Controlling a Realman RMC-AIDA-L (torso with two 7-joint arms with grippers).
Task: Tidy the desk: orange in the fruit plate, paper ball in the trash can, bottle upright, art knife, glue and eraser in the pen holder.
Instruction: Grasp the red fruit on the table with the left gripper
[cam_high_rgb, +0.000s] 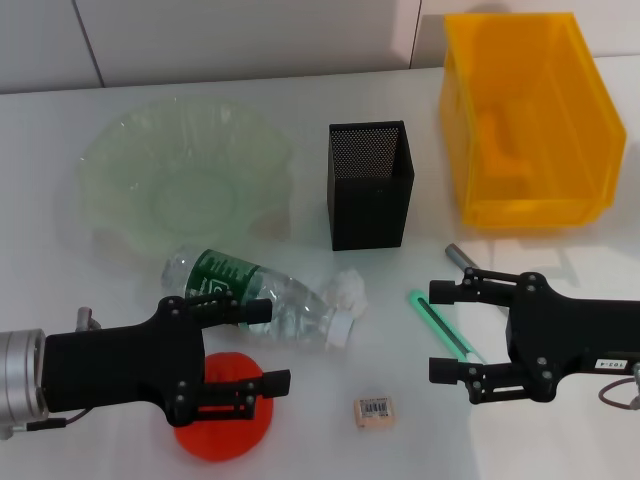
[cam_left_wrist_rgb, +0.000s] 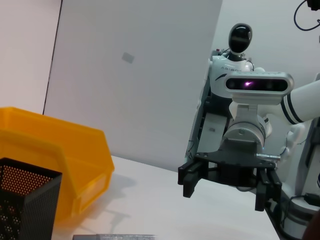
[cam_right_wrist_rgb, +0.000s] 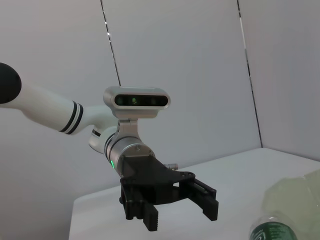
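Black left tool (cam_high_rgb: 262, 345) spread over orange (cam_high_rgb: 222, 408), empty

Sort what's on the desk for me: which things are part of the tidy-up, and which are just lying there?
Job: orange, fruit plate, paper ball, trash can, bottle lying on its side, eraser, pen holder, green art knife.

Lying about: small grey cylinder behind the right gripper.
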